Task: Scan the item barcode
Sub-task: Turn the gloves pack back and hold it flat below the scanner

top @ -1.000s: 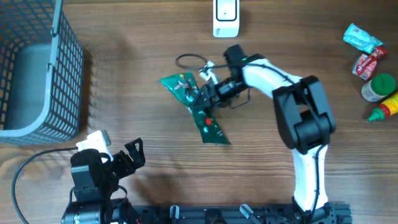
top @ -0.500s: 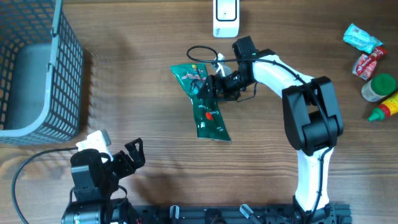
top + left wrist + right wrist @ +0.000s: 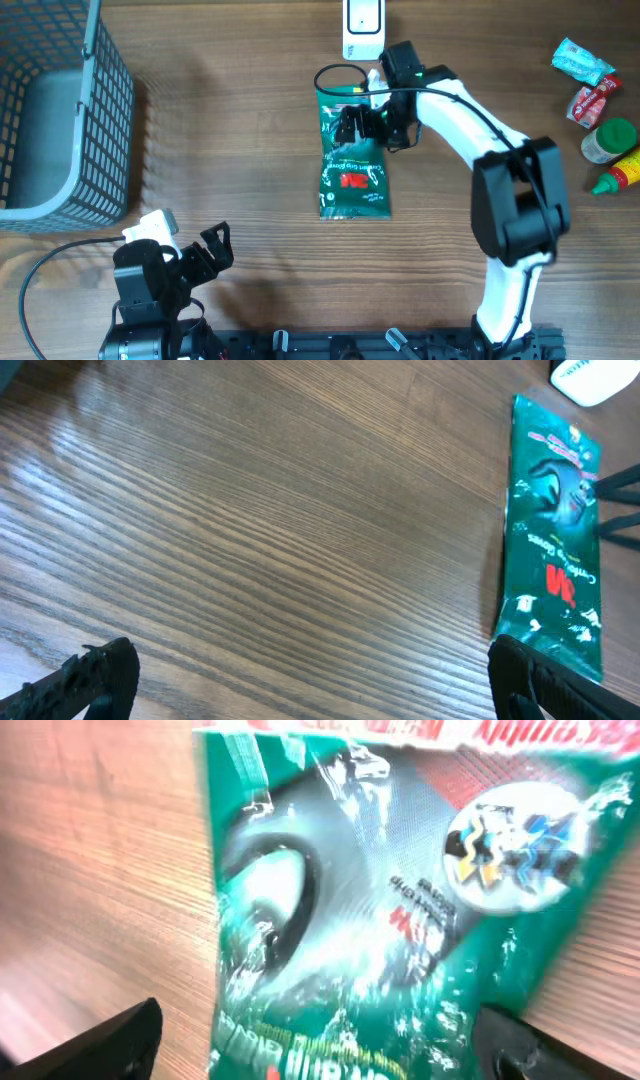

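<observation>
Moved: the green packet (image 3: 352, 170) has been turned from a slant to lie straight and has been shifted toward the white scanner (image 3: 363, 28).
Right gripper (image 3: 362, 122): it has been carried along with the packet and is now over the packet's upper half. Its fingers (image 3: 110, 1040) are seen spread apart in the right wrist view, with the packet flat beneath them and not clamped.
Left gripper (image 3: 212, 250): it is unchanged near the front edge, well apart from the packet. Its fingers (image 3: 95, 675) are held wide apart with nothing between them.
Packet: one is counted. It lies flat on the surface (image 3: 230, 150), its top edge just below the scanner, with red lettering on its lower half.
Scanner: one is counted, at the far edge.
Basket (image 3: 60, 110): one is counted, at the left, and has not been moved.
Cable loop (image 3: 335, 75): one is counted, black, beside the packet's top.
Side items: four are counted at the right edge: a teal packet (image 3: 583, 60), a red packet (image 3: 592, 100), a green-lidded jar (image 3: 612, 138) and a yellow bottle (image 3: 622, 175). None has been moved.
</observation>
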Tool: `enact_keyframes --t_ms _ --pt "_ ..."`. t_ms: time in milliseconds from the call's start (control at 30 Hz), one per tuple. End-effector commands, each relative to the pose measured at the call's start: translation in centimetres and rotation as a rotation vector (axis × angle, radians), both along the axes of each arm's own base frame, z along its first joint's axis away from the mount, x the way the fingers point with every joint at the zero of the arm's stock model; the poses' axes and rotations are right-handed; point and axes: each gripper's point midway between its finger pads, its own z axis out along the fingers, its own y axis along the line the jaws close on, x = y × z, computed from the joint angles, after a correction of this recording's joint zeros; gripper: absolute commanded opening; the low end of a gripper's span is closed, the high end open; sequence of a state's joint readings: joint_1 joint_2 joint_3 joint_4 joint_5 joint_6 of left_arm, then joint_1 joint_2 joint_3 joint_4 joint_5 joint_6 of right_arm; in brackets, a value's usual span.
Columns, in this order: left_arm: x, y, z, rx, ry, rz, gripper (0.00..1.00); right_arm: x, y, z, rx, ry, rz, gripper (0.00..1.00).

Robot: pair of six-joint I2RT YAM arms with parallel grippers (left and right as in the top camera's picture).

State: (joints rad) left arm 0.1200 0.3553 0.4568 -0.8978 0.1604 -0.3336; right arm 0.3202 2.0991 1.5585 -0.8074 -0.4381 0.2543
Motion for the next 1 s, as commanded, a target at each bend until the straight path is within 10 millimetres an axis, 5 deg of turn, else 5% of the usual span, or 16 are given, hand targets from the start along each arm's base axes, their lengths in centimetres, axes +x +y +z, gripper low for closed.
enact_keyframes --t_ms 0,200,400,567,767,867,933,967 --pt "0.0 0.3 -0.1 0.016 -0.001 0.004 1.0 1.6 -3.6 2.8 -0.17 -0.112 -0.129 1.0" --pt "0.0 0.3 -0.1 0.016 -0.001 0.004 1.0 1.2 -5.8 -0.7 -0.295 -0.096 -0.166 1.0" --pt "0.0 0.3 -0.1 0.016 -0.001 0.004 1.0 0.0 -4.6 -4.2 -0.296 -0.058 -0.128 1.0" --pt "0.0 0.3 -0.1 0.016 -0.001 0.004 1.0 -0.9 -1.4 -5.6 -0.294 -0.079 -0.028 1.0" --pt "0.0 0.3 -0.1 0.016 -0.001 0.004 1.0 -2.9 -3.4 -10.7 -0.481 0.005 -0.023 0.98" --pt "0.0 0.3 -0.1 0.016 -0.001 0.004 1.0 -5.7 -4.9 -14.3 -0.546 0.137 0.006 0.68" --pt "0.0 0.3 -0.1 0.016 -0.001 0.005 1.0 -7.7 -5.8 -16.1 -0.587 0.222 0.027 0.32" --pt "0.0 0.3 -0.1 0.016 -0.001 0.004 1.0 -8.8 -6.4 -16.9 -0.608 0.267 0.038 0.04"
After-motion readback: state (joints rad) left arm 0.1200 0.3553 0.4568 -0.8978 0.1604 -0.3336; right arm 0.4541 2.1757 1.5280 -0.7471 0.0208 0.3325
